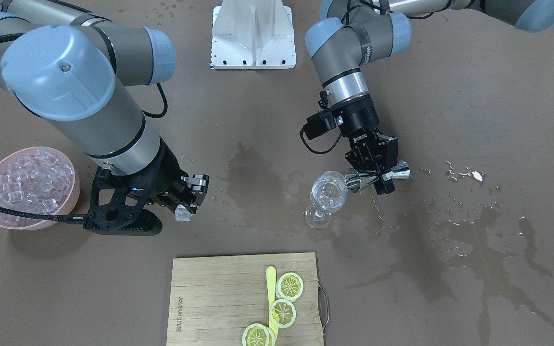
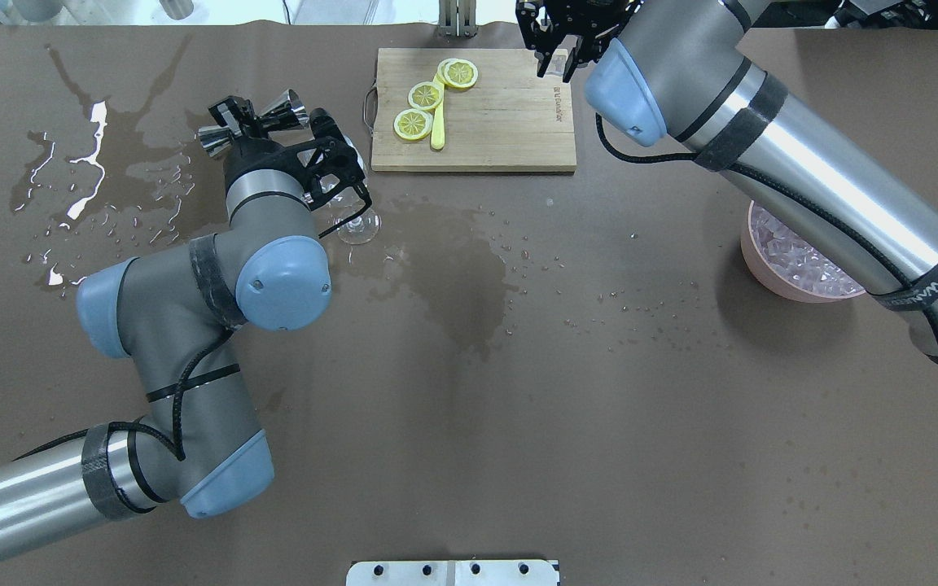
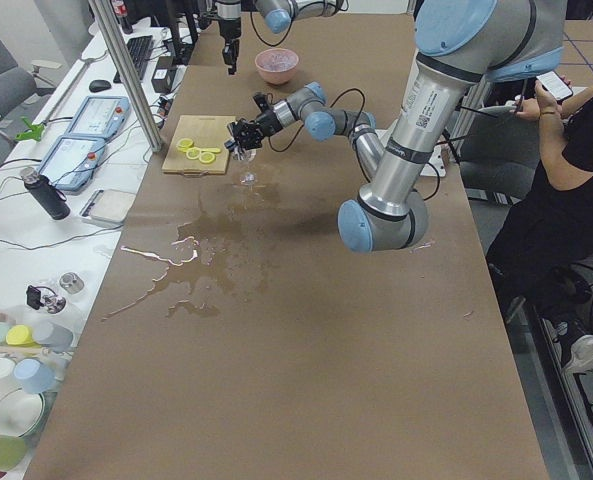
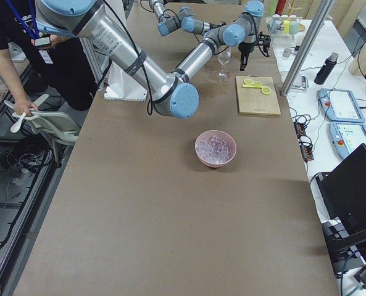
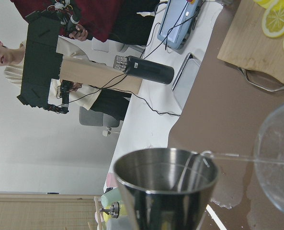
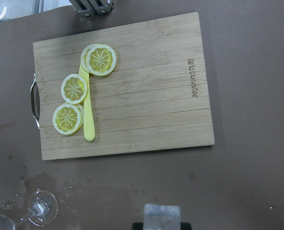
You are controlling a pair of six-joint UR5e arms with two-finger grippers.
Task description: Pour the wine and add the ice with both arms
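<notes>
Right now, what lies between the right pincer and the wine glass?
Between right pincer and wine glass, only table with a dark wet patch, per the front-facing view.

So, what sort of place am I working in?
Probably a robotics lab, not a bar: grey tube arms at a brown-covered table, blue-edged control tablets on the side bench, a person alongside.

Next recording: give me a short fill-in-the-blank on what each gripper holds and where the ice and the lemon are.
1. The left gripper tips a metal ____ at the wine glass's rim.
2. The right gripper holds a single ____ above the table.
3. The other ice fills a ____ bowl.
4. The lemon slices lie on a wooden ____.

Missing words: jigger; ice cube; pink; cutting board.
</notes>
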